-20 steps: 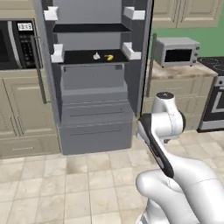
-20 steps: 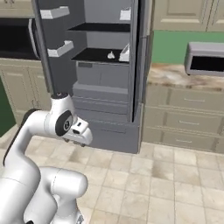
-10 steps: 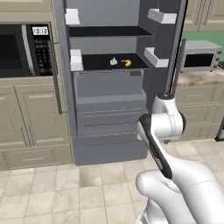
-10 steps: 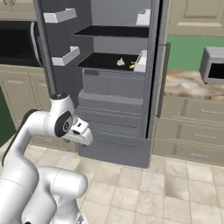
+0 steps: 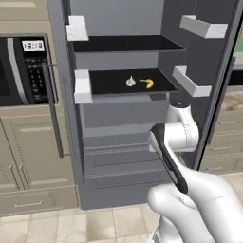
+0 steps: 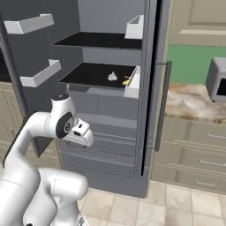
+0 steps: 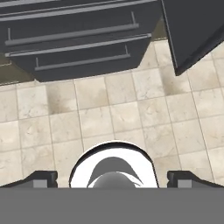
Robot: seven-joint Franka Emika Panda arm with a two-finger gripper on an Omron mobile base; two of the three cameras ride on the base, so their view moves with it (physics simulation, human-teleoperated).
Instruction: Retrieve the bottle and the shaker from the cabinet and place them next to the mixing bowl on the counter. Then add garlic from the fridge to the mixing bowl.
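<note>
A tall dark grey fridge [image 5: 118, 156] stands with both doors swung wide, so its grey interior and black shelves [image 5: 126, 81] are exposed for reaching. On the lower black shelf, towards its right edge, a small pale bulb of garlic [image 5: 130, 81] sits just beside a curved yellow item (too small to name with confidence) [image 5: 148, 84]; from the right base view the garlic [image 6: 112, 77] lies close to a white door bin [image 6: 133, 84]. Smooth grey drawer fronts with long bar pulls fill the fridge below. The white robot arm is folded low in front, its end effector [image 7: 112, 179] pointing down at beige stone floor tiles [image 7: 131, 118], fingers spread wide and holding nothing, probably ready for the garlic. A slice of brown mottled marble worktop [image 6: 194, 102] shows beside the fridge.
</note>
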